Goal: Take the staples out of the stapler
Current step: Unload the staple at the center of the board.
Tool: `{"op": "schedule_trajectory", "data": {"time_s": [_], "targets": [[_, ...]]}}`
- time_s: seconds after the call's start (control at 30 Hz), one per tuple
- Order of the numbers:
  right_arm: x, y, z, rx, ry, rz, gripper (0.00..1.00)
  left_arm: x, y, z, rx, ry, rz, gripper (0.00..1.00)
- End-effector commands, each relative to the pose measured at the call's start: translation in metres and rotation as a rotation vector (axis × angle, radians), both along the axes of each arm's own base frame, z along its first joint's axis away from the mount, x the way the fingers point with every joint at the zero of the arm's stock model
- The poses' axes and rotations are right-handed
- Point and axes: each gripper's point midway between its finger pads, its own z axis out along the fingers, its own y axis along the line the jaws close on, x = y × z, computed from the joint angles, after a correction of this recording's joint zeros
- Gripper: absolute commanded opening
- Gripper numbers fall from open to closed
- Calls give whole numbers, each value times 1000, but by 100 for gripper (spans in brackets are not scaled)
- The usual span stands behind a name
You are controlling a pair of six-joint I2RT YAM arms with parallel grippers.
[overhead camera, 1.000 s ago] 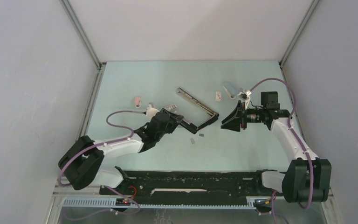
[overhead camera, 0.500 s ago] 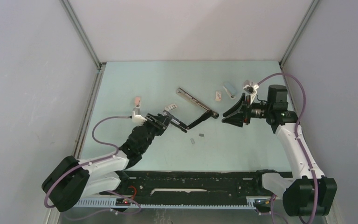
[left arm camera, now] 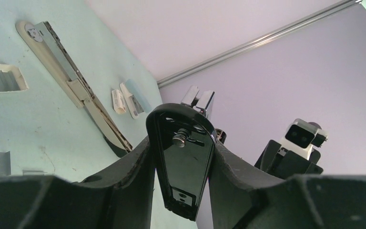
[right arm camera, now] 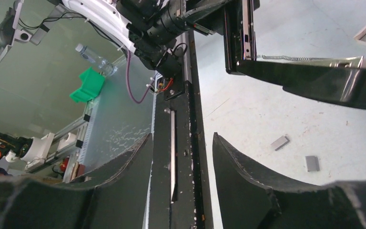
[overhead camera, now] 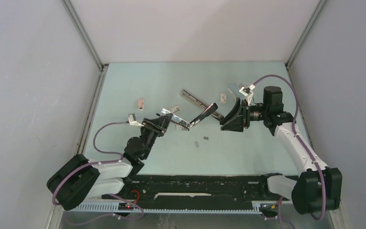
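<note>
While the left pincer (overhead camera: 164,120) plays vise: it's clamped on the base of the black stapler (overhead camera: 204,113), holding it up off the table (overhead camera: 124,81) with the lid swung open in a V. My take is to keep that squeeze firm and the wrist quiet so the open end doesn't wander.
black stapler: the magazine rail faces the right arm, and the right wrist view shows the pusher spring (right arm camera: 290,58) lying along the open lid. Can't tell whether any strip is left inside.
staples (overhead camera: 197,143): two short grey strips lie loose on the table, just under the raised stapler and apart from both pincers.
right pincer (overhead camera: 224,124): jaws spread partway with nothing between them. It hovers just beside the tip of the open lid, not touching as far as I can see.
doing it well: guessing here, but I'd come in along the rail rather than across it. Pinch only the thin strip, not the spring, and slide it out toward the open end.
risk: a bump on the lid could lever the stapler around in the left grip.
</note>
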Motion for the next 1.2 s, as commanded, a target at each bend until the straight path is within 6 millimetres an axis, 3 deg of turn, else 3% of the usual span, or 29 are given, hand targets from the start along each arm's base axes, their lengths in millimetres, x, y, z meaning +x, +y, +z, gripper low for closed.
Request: {"op": "schedule_trajectory", "data": {"time_s": [0.0,0.3,0.67,0.8,0.93,1.17], "targets": [[0,3,0,22,-3,35,58,-3,16,44,-113,-140,56,0],[15,10,-20,-25,37,-8,60,-2,19,45,-86,-157,77,0],[39,18,-34,-1,170,-112,66,7,7,55,-93,-167,57,0],[47,21,-37,19,234,-149,72,9,-2,63,-101,-178,40,0],[65,21,-50,8,342,-271,86,11,-8,66,-108,-178,36,0],[76,23,-53,125,340,-334,91,14,-20,73,-154,-165,3,0]]}}
